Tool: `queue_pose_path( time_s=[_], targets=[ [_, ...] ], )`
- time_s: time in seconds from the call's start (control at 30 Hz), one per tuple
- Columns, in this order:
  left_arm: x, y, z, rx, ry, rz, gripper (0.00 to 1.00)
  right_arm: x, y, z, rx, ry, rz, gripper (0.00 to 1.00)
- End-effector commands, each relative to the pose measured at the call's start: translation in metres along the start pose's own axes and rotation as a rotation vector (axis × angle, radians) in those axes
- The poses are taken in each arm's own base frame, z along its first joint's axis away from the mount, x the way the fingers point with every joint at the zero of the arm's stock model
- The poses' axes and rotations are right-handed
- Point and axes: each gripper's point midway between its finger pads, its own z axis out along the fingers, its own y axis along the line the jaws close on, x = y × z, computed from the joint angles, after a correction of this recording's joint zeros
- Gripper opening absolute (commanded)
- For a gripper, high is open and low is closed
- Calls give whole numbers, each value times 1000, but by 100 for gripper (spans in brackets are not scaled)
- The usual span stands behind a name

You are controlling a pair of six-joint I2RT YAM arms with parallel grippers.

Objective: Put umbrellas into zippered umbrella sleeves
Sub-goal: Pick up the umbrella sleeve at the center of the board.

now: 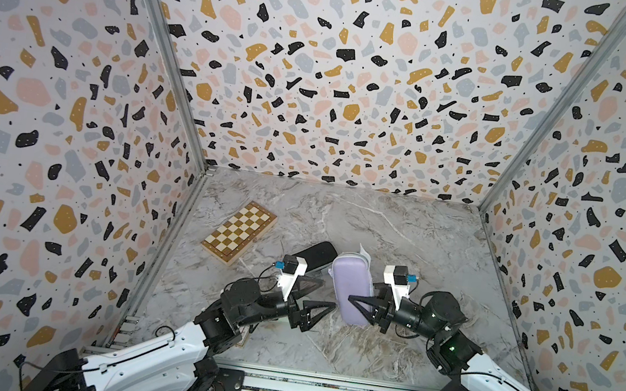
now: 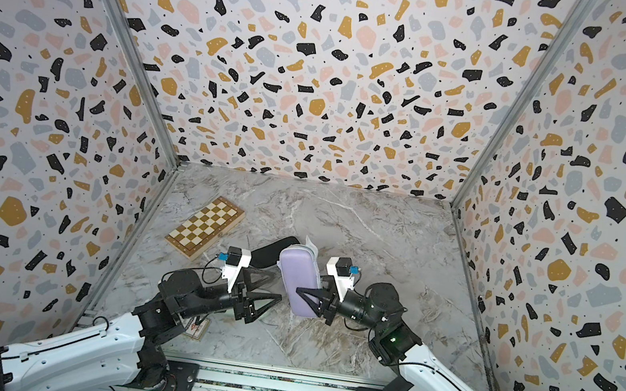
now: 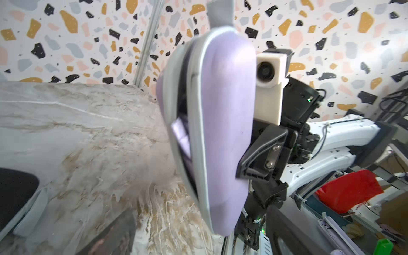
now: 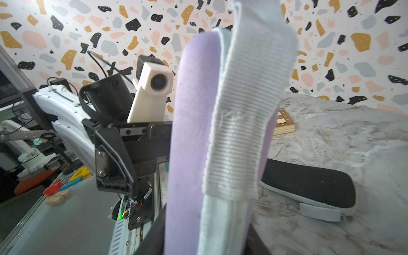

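Note:
The lilac zippered umbrella sleeve (image 1: 349, 290) (image 2: 297, 276) stands on edge above the table, with my right gripper (image 1: 356, 304) (image 4: 205, 238) shut on its near end. Its halves gape a little. In the gap a shiny lilac fold (image 3: 180, 134) shows, seemingly the lilac umbrella. A grey strap (image 4: 242, 110) hangs over its rim. My left gripper (image 1: 328, 293) (image 3: 198, 242) is open just left of the sleeve and apart from it. A shut black sleeve (image 1: 315, 255) (image 4: 309, 185) lies flat behind. No other umbrella is in view.
A wooden chessboard box (image 1: 240, 232) (image 2: 205, 227) lies at the back left of the marble table. A small card (image 2: 198, 331) lies under my left arm. Patterned walls close three sides and a metal rail (image 1: 316, 390) runs along the front.

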Motion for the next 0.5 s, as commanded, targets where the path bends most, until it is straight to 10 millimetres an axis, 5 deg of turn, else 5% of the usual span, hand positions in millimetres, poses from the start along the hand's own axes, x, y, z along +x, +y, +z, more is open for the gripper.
queue_pose_path(
  time_s=[0.0,0.23,0.47],
  targets=[
    [-26,-24,-4,105,-96,74,91,-19,26,4,-93,-51,-96,40],
    [-32,-31,0,157,-121,54,86,-17,57,15,-223,-50,-137,40],
    [-28,-37,1,210,-132,6,71,-22,66,19,-272,-76,-147,40]
  ],
)
